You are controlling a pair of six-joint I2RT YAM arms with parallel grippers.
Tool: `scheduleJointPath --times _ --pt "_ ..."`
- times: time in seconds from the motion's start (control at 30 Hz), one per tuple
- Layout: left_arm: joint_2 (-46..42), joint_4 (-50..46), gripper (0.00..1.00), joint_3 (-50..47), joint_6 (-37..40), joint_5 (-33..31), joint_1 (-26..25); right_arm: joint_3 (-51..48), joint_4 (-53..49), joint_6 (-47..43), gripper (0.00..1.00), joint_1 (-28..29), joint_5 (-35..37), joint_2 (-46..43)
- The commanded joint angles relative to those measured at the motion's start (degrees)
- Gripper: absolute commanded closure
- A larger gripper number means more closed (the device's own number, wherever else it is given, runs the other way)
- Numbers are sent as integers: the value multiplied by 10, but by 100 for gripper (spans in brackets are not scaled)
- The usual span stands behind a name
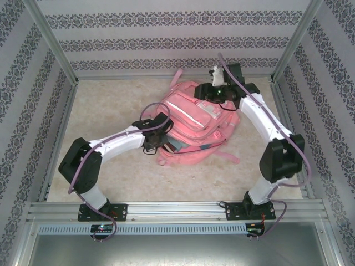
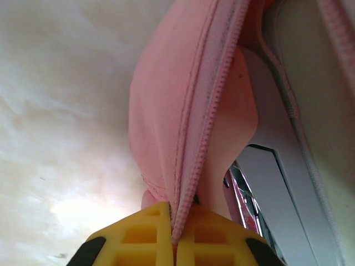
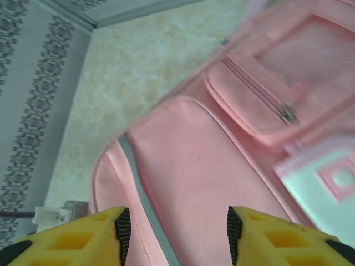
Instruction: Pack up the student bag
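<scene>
The student bag (image 1: 194,119), a large pink backpack, lies in the middle of the table. My left gripper (image 1: 159,134) is at its lower left side. In the left wrist view this gripper (image 2: 175,215) is shut on the bag's pink zipper edge (image 2: 213,111), and the opening beside it shows flat white and dark items (image 2: 266,188) inside. My right gripper (image 1: 215,91) hovers over the bag's far right part. Seen from the right wrist, this gripper (image 3: 176,235) is open above a pink front pocket (image 3: 211,177) with a grey stripe (image 3: 141,188); nothing is between its fingers.
Patterned walls (image 1: 166,33) and metal frame posts (image 1: 52,41) close in the table on three sides. A metal rail (image 1: 177,209) runs along the near edge. Pink straps (image 1: 222,158) trail from the bag toward the front. A zipper pull (image 3: 287,112) sits on a smaller pocket.
</scene>
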Motion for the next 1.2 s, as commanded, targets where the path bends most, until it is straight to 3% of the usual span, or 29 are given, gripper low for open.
scheduleJointPath --times 0.0,0.23,0.33,0.5,0.53,0.6,0.67,0.8,0.9,1.03,1.17 --pt "29 79 100 41 -60 9 -40 -66 8 17 49 -14 47 -81" --pt "100 50 99 140 -34 11 -119 -224 14 47 49 -23 67 -200" --pt "88 10 76 134 -28 2 -122 -272 20 63 50 -22 71 -230" --pt "13 -22 60 61 -22 -17 -122 -334 51 104 50 -18 74 -261" --pt "-8 -30 48 46 -18 -20 -122 -342 57 111 50 -13 77 -263" --pt "-44 -63 37 29 -16 -43 -121 -351 64 120 50 -2 84 -263" --pt "-84 -89 36 16 2 -68 -119 -355 68 128 50 13 92 -261" --pt "-137 -126 35 23 93 -83 -74 -365 83 152 50 58 119 -254" --pt "-139 -94 33 41 176 -23 -3 -370 88 164 50 92 145 -245" --pt "-69 -64 32 117 256 65 75 -378 91 172 51 112 158 -234" --pt "39 -60 32 233 313 103 103 -404 73 174 52 111 209 -246"
